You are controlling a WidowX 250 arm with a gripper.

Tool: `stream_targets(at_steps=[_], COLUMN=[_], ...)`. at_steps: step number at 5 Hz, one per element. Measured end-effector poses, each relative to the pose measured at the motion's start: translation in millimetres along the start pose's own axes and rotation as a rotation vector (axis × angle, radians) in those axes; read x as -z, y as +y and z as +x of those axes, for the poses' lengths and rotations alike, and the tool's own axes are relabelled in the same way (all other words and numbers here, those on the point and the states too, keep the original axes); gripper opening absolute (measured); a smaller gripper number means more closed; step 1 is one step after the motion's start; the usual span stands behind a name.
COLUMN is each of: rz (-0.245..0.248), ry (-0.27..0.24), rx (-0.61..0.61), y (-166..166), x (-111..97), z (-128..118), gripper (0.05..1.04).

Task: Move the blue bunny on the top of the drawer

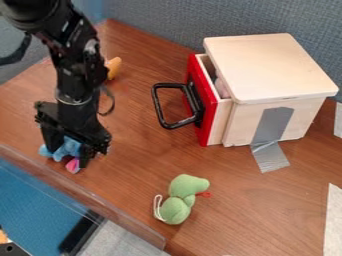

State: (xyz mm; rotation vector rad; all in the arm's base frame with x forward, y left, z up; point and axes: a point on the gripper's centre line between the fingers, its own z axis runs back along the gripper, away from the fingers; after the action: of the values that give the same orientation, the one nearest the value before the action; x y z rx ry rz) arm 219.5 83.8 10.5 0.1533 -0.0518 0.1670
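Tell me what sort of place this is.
Probably an office or lab desk set up for robot trials: a wood-grain tabletop against a grey-blue fabric partition, with a robot arm over a blue soft toy.

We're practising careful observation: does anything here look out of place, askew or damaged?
The red-fronted drawer is ajar, with something pale pink inside. Grey tape runs down the side of the wooden cabinet onto the table, looking like a makeshift fastening. I see nothing spilled or broken.
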Motion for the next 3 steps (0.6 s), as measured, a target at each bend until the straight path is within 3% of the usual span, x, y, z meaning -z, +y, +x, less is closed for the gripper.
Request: stream_targets(at_steps=[1,2,3], rz=[0.007,0.006,-0.029], ry=[-0.003,-0.021,-0.081], rx=[0.024,0.028,0.025], y=[-6.8,-13.0,-29.3], x=[-3.3,-11.5,-37.5], z=[3.7,8.2,21.7], gripper=[0.356,0.167,0.099])
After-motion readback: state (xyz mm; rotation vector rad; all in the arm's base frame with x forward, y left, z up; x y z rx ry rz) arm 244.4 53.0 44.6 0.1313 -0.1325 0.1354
